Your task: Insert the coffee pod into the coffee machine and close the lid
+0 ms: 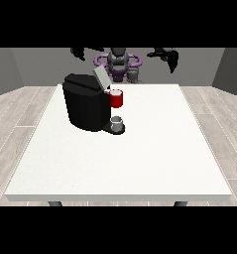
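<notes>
1. The black coffee machine [85,106] stands left of centre on the white table [140,158], its lid [100,77] tilted up.
2. A red thing at the machine [116,98] sits above a grey thing [117,121] on its base.
3. Both hands, at the view's left [80,52] and right [170,58], hang raised beyond the far edge; their fingers droop relaxed, holding nothing.

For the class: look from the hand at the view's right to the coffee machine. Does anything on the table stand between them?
Nothing visible does. The hand hangs raised behind the table's far edge; the machine, lid tilted up, stands left of centre, with bare tabletop between.
</notes>
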Tool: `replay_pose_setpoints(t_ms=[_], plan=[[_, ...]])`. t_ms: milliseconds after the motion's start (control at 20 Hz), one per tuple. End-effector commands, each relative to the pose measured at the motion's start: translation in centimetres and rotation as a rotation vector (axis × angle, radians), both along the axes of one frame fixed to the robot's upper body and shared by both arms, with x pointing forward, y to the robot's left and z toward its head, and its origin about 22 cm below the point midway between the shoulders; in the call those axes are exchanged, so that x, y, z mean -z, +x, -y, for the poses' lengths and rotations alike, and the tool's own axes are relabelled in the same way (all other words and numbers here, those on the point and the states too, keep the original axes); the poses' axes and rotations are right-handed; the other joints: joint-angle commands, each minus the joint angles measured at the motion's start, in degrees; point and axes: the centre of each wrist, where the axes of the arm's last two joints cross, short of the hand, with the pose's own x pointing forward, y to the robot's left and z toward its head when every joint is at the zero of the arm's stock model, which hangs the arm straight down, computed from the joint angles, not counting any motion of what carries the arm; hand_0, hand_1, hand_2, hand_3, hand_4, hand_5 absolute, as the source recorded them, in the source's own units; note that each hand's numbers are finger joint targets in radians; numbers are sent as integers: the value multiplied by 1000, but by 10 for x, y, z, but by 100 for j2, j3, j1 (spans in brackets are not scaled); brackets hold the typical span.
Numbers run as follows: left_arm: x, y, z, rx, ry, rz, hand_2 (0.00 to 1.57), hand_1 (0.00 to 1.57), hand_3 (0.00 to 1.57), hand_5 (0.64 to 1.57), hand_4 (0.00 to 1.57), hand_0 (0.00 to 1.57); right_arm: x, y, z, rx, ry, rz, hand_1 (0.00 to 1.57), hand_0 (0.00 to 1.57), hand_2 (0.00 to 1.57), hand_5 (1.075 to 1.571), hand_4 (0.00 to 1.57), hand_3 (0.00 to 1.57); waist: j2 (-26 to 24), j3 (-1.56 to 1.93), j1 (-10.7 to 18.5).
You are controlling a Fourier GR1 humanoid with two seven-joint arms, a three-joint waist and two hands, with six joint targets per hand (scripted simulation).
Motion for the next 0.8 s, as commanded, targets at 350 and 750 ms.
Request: replay_pose_setpoints(t_ms=[350, 750], plan=[[-22, -21, 7, -30, -42, 85, 0, 0, 0, 1571, 0, 0, -14, 40, 5, 10, 28, 26, 0, 0, 0, 1571, 0, 0, 797, 0, 185], [-43, -25, -12, -74, -10, 118, 0, 0, 0, 1571, 0, 0, -19, 59, 0, -51, 18, 28, 0, 0, 0, 1571, 0, 0, 1119, -1, -85]])
